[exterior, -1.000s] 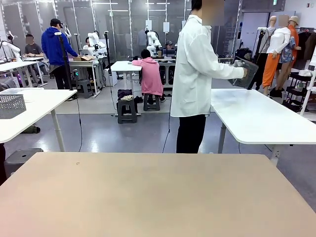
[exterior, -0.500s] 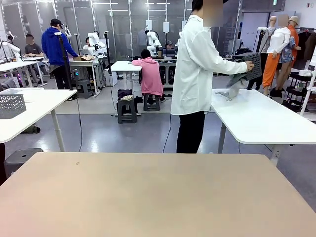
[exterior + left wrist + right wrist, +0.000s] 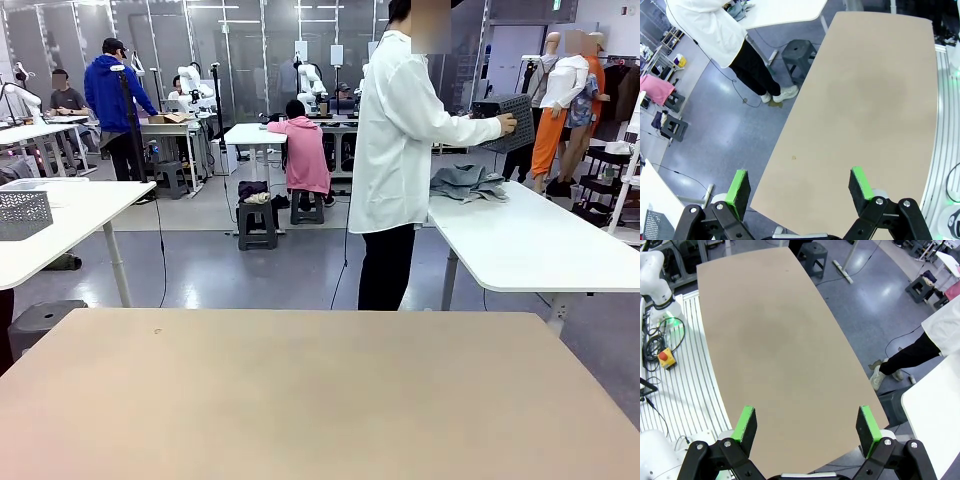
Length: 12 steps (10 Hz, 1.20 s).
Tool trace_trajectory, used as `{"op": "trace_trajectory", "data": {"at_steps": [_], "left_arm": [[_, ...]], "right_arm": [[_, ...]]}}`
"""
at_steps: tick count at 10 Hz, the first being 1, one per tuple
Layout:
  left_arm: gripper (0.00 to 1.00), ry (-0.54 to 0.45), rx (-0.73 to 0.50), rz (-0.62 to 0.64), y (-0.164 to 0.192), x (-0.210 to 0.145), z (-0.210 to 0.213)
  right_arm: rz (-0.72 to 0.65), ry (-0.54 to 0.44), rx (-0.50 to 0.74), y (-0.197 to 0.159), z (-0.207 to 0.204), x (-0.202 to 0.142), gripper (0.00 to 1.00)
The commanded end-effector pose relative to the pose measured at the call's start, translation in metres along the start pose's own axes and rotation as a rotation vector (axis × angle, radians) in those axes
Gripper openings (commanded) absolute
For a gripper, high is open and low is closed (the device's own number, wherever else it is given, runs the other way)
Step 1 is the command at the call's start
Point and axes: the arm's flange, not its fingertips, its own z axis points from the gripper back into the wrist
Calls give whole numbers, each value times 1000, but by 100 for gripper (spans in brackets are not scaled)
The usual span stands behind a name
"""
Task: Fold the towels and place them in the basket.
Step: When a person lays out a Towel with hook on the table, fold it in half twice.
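Note:
A person in a white coat (image 3: 395,130) stands side-on to my table and holds the dark grey basket (image 3: 508,122) tipped up in one hand. A heap of blue-grey towels (image 3: 467,182) lies on the white table (image 3: 530,245) in front of that person, below the basket. High above the bare tan table (image 3: 865,100), my left gripper (image 3: 799,186) hangs open with nothing between its green pads. My right gripper (image 3: 804,423) is open too, over the same tan table (image 3: 775,340), and holds nothing.
A second white table (image 3: 70,215) at the left carries a light perforated basket (image 3: 22,213). A grey stool (image 3: 40,320) stands beside my table's far left corner. An emergency-stop button and cables (image 3: 665,357) lie on the ribbed base by the arms.
The person lifted the basket and tipped it; the towels fell out and now lie in a heap on the white table. Neither gripper has moved.

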Motion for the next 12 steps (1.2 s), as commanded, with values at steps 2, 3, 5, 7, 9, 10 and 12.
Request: {"op": "trace_trajectory", "data": {"at_steps": [2, 3, 5, 7, 9, 10, 12], "left_arm": [[100, -15, -52, -10, 1, 5, 3], [100, -26, -82, -10, 2, 5, 4], [100, -14, -119, -6, 2, 3, 6], [100, 0, -143, -1, 2, 1, 6], [100, 22, -173, 7, 3, 1, 5], [100, 14, -131, 11, -3, 0, 1], [100, 14, -131, 11, -3, 0, 1]], "right_arm": [[15, -7, 8, -1, 1, 0, 100], [15, -7, 8, -1, 1, 0, 100], [15, -7, 8, -1, 1, 0, 100], [15, -7, 8, -1, 1, 0, 100], [15, -7, 8, -1, 1, 0, 100], [15, -7, 8, -1, 1, 0, 100], [15, -7, 8, -1, 1, 0, 100]]}}
